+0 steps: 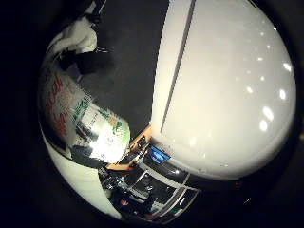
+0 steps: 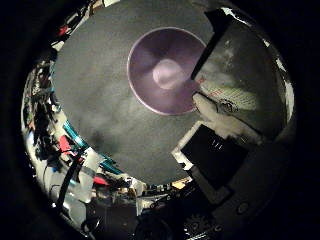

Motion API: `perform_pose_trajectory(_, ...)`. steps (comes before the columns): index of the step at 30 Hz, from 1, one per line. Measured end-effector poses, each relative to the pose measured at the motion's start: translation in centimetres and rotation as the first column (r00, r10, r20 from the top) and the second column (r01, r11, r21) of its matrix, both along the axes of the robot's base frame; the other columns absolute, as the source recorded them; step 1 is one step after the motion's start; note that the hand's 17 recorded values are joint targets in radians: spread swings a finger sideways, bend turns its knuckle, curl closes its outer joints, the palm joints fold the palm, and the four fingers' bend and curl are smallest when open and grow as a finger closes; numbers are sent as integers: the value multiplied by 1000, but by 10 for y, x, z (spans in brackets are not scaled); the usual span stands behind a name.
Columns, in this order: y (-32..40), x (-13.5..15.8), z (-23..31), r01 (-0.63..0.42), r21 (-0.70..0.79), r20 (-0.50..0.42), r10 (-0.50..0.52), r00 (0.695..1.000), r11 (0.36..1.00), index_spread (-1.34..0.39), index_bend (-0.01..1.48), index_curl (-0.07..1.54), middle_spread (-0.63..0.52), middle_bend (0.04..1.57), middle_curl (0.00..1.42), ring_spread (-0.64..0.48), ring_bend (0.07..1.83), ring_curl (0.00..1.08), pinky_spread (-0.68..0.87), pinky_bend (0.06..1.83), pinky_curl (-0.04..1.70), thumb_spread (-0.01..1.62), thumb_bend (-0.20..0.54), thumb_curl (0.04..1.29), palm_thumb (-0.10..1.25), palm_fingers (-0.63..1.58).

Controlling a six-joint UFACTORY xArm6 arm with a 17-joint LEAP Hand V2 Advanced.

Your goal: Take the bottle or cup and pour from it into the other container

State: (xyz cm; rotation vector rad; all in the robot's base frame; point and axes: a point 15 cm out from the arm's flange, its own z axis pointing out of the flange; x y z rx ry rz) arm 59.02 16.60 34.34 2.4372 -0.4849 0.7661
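Over the dark grey tabletop (image 2: 100,105) my hand (image 2: 220,130), fingers curled around the printed, shiny bottle (image 1: 80,118) pressed against my palm, holds it above the round purple bowl (image 2: 162,70), apparently positioned for pouring.

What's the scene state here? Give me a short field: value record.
surface: dark grey table top
receiving container: purple bowl, upright on the table, seen from above, looks empty
held object: shiny can-like container with red and green print, close against the palm
hand: right hand, white and black parts beside the held container; finger curl not clear
pour status: no liquid stream visible
unclear: large white rounded surface filling much of the little finger side view, cannot tell what it is
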Motion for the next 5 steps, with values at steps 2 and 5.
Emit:
perform_pose_trajectory(2,0,0,0,0,0,0,0,1000,1000,-407,805,1100,-254,1113,1090,-320,1224,1001,-206,1462,756,467,-28,808,1008,987)
perform_pose_trajectory(5,0,0,1,-1,0,0,1,1000,1000,-410,804,1104,-256,1112,1094,-327,1219,1010,-207,1462,759,468,-28,808,1008,986)
